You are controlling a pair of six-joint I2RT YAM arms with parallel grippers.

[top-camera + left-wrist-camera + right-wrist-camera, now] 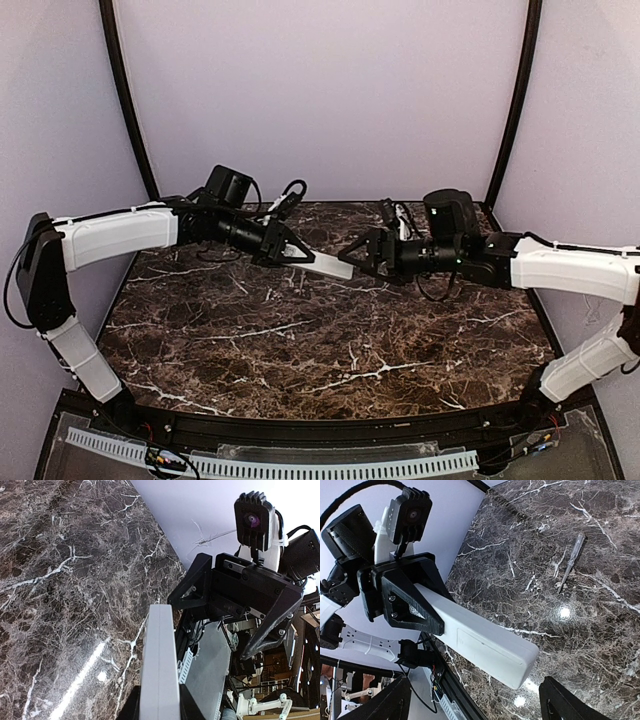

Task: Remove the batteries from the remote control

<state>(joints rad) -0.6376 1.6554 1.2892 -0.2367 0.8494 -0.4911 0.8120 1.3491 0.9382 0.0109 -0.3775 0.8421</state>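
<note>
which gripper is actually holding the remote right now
The left gripper: its jaws are clamped on one end of the white remote control. The right gripper stands wide open at the free end, gripping nothing.

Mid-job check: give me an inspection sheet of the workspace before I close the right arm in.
Surface: dark marble table, glossy, with glare spots.
Job's things: remote control held in the air, back panel looks in place; batteries not seen.
Clutter: screwdriver-like tool lying on the table.
Grippers: left gripper shut on one end of the remote; right gripper open, jaws either side of the free end, not touching.
Cables: black loops at both wrists.
Surroundings: pale walls, black frame poles.
</note>
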